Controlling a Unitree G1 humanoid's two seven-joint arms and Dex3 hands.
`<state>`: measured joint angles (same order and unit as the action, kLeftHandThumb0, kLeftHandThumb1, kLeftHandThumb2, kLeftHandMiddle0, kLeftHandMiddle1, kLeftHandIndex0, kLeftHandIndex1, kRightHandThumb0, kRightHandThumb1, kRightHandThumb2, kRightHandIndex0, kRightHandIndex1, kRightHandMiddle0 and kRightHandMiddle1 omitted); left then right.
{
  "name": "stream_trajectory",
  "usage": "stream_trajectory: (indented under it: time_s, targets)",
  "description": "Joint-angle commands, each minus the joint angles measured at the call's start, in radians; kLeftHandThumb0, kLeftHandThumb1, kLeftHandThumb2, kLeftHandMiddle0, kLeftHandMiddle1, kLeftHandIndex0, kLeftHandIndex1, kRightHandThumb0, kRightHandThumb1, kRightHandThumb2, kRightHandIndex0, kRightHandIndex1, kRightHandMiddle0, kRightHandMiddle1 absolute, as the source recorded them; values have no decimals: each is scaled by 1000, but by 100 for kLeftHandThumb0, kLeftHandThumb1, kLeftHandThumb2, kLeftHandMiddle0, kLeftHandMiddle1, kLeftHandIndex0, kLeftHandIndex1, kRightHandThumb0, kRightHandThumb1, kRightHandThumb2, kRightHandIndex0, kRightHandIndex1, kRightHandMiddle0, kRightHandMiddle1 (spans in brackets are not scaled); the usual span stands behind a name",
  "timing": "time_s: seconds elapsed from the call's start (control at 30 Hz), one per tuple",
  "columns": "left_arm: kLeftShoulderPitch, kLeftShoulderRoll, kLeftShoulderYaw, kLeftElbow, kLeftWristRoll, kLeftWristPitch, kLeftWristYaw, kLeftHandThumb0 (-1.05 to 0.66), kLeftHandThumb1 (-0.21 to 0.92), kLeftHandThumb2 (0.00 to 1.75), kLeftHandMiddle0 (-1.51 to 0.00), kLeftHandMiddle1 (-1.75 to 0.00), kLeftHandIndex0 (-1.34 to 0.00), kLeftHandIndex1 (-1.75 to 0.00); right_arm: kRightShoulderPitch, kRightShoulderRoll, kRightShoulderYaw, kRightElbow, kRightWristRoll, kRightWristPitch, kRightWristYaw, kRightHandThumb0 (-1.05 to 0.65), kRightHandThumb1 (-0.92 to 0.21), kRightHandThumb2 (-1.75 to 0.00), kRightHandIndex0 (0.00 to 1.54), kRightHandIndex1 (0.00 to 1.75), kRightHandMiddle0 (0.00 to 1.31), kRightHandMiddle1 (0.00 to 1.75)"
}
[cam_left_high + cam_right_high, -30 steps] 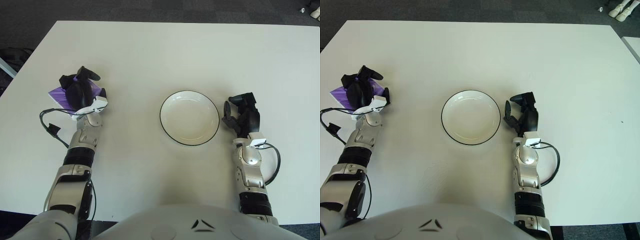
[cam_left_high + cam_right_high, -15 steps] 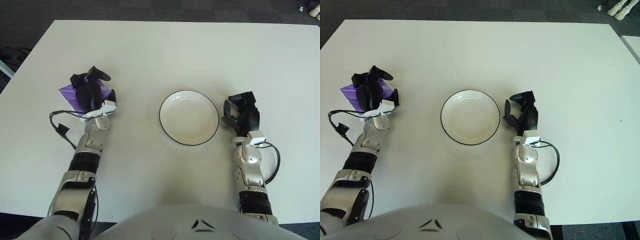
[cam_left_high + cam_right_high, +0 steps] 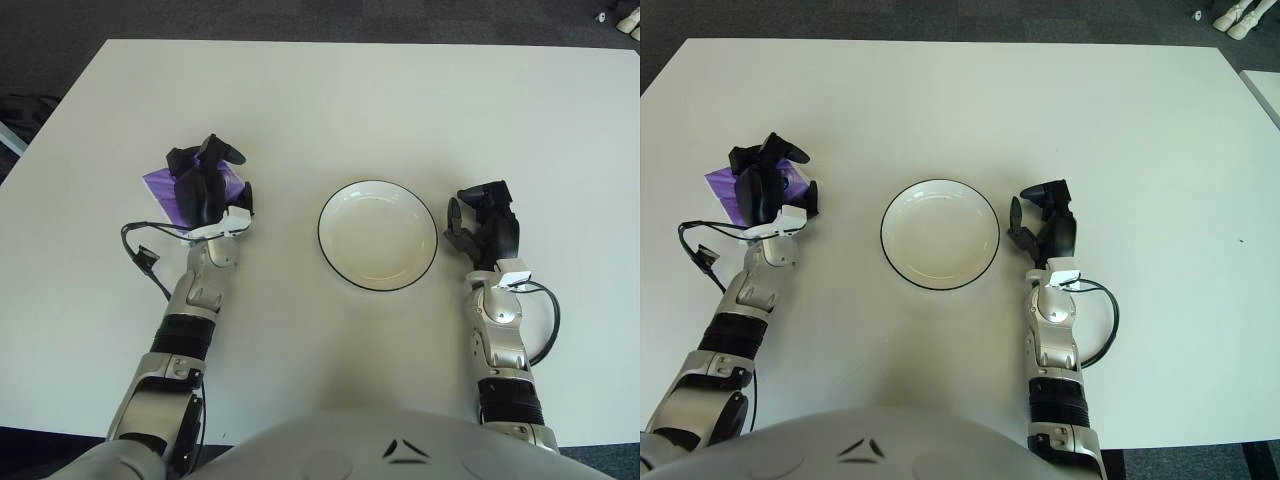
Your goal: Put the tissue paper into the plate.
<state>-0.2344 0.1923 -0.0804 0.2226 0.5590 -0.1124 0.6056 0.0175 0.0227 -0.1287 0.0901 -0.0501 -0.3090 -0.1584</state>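
Left eye view shows the left hand (image 3: 205,190) on the left side of the white table (image 3: 330,100). Its dark fingers are spread over the purple tissue paper (image 3: 170,190), but the hand has no grip on it yet. The tissue pack peeks out on the left side of the hand. I cannot tell if the pack is lifted off the table or touching it.

The plate (image 3: 378,235) sits in the middle of the table, to the right of the left hand. It is white with a dark rim, and nothing is in it. The tissue paper and the plate are well apart.

The right hand (image 3: 483,225) shows just beside the right side of the plate. Its fingers are loosely bent and hold nothing.

So the grabbing part is not done yet. What is left, I think, is to grip the tissue paper, carry it to the right, get it over the plate, and let it go there.
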Motion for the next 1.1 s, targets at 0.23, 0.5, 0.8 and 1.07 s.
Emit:
stream_trajectory:
  time_s: [0.23,0.5,0.8,1.07]
  targets:
    - [55,-14,-54,-69,32,-49,-20,0,5,157,-88,-157,-59,-175,43,0,-13,67,32,71,17,-38,-71,-82,64,132,32,175]
    - [43,6,-26,-153,45,-113,-2,0,-5,168,-94,-158,-65,-175,41,10,-1,66,12,60,-10,-38,-71,-82,64,133,32,175]
    - [43,16,23,-226,118,-167,99,0,-10,174,-97,-161,-69,-175,33,1,0,76,22,69,-3,-38,-69,-85,67,135,33,175]
    - [51,4,55,-282,162,-159,155,0,-10,175,-96,-163,-69,-175,29,-5,-4,96,21,53,-7,-38,-69,-85,65,134,33,175]
